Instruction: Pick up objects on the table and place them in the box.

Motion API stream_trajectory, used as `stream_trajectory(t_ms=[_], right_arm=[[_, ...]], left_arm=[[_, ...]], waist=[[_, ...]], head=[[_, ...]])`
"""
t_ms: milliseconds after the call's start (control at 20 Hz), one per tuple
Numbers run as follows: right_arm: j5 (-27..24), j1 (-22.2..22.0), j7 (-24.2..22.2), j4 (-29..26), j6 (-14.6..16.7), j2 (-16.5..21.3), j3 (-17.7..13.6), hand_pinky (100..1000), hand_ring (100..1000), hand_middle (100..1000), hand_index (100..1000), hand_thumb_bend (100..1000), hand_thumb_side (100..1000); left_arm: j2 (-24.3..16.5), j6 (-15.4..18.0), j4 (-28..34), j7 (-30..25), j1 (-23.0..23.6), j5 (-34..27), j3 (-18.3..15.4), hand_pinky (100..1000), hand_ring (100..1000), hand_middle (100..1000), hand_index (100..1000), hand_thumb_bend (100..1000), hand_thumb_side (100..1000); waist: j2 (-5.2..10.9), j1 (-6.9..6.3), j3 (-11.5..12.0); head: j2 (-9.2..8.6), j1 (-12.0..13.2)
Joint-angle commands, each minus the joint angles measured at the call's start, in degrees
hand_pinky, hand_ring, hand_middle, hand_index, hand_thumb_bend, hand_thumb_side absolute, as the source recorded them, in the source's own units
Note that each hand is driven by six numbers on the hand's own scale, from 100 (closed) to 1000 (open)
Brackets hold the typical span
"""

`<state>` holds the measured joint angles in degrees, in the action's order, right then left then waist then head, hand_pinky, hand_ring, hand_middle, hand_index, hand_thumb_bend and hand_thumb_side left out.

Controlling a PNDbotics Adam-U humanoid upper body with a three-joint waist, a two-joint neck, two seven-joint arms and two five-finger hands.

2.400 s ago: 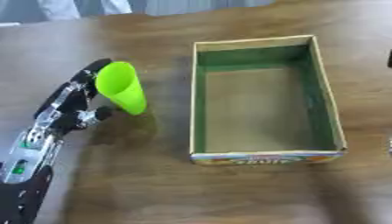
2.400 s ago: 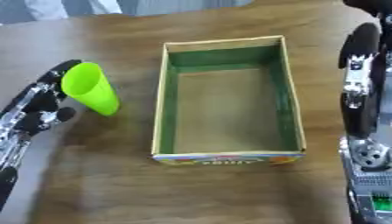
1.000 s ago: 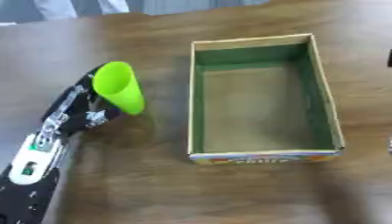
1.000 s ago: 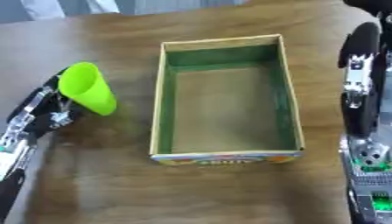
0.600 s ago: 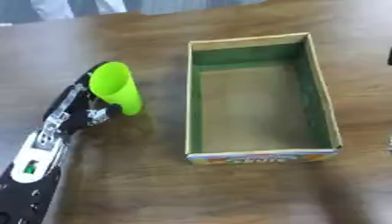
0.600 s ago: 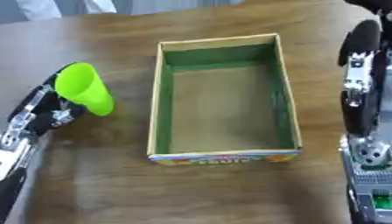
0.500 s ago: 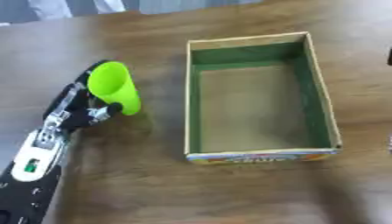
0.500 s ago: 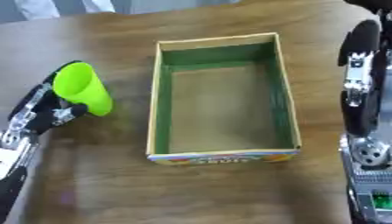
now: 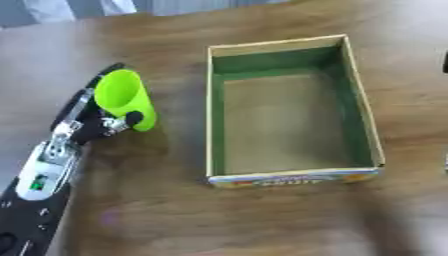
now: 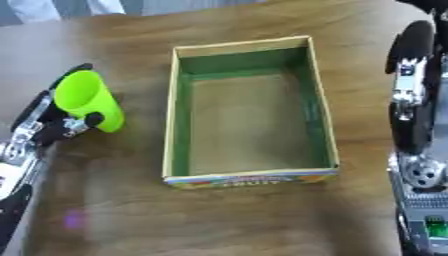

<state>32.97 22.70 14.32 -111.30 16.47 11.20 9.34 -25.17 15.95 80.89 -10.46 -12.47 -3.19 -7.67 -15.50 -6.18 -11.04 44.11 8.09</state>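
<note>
Wooden table [image 9: 131, 210] is carrying everything, and near its middle the cardboard box [image 9: 360, 105] is lying with its green-lined inside bare, nothing in it. Toward the table's left edge the left hand [image 9: 83, 125] is gripping the lime-green cup [image 9: 124, 100], fingers behind it and thumb curled across its front. Carrying it well likely means lifting clear of the box's near wall before letting go over the middle. At the right edge the right hand [image 10: 409, 50] is hanging idle; I cannot tell how its fingers are standing.
</note>
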Motion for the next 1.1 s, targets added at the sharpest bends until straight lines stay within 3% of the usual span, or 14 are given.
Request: stream_trajectory(t_ms=[50, 350, 550, 700, 750, 950, 1050, 1100], right_arm=[[-0.21, 0.75, -0.19, -0.86, 0.1, 0.35, 0.11, 175, 762, 863, 894, 116, 1000], [-0.19, 0.76, -0.21, -0.84, 0.12, 0.31, 0.11, 175, 762, 863, 893, 116, 1000], [-0.18, 0.8, -0.18, -0.84, 0.12, 0.21, 0.1, 174, 762, 863, 893, 117, 1000], [-0.17, 0.86, -0.18, -0.85, 0.12, 0.15, 0.09, 174, 762, 863, 893, 117, 1000], [-0.17, 0.87, -0.17, -0.85, 0.11, 0.13, 0.08, 173, 762, 862, 893, 117, 1000], [-0.19, 0.86, -0.17, -0.86, 0.14, -0.04, 0.1, 174, 762, 862, 890, 115, 1000], [-0.18, 0.86, -0.14, -0.87, 0.15, -0.14, 0.07, 174, 762, 862, 888, 115, 1000], [-0.16, 0.87, -0.11, -0.88, 0.15, -0.2, 0.03, 174, 762, 862, 886, 114, 1000]], left_arm=[[-1.47, -0.21, -0.22, -0.13, -0.33, 0.69, 0.34, 1000, 892, 1000, 1000, 1000, 450], [-1.0, 0.04, -0.61, 0.71, -0.89, 0.16, 0.45, 1000, 861, 1000, 1000, 1000, 427], [0.24, 0.99, -0.91, 3.86, -1.73, -1.99, 0.88, 913, 799, 1000, 1000, 1000, 403], [0.94, 1.81, -1.39, 5.39, -2.33, -3.71, 1.4, 899, 794, 1000, 1000, 1000, 402], [1.23, 1.91, -1.6, 5.88, -2.55, -4.14, 1.41, 878, 802, 1000, 1000, 1000, 395], [2.54, 2.34, -2.29, 6.56, -3.64, -6.64, 2.03, 1000, 928, 1000, 1000, 1000, 384], [3.16, 2.7, -2.6, 7.5, -4.34, -7.66, 2.08, 982, 889, 1000, 1000, 1000, 385], [3.6, 3.05, -2.69, 8.54, -4.76, -8.38, 1.98, 671, 573, 874, 908, 1000, 328]], waist=[[0.67, 0.17, -0.09], [0.7, 0.03, -0.19], [0.57, 0.01, -0.43], [0.47, 0.02, -0.63], [0.45, 0.0, -0.72], [0.43, -0.16, -0.95], [0.41, -0.23, -1.01], [0.4, -0.23, -1.04]], head=[[0.01, 0.33], [0.01, 0.38], [0.01, 0.51], [0.01, 0.58], [0.01, 0.62], [0.01, 0.77], [0.01, 0.92], [0.01, 1.02]])
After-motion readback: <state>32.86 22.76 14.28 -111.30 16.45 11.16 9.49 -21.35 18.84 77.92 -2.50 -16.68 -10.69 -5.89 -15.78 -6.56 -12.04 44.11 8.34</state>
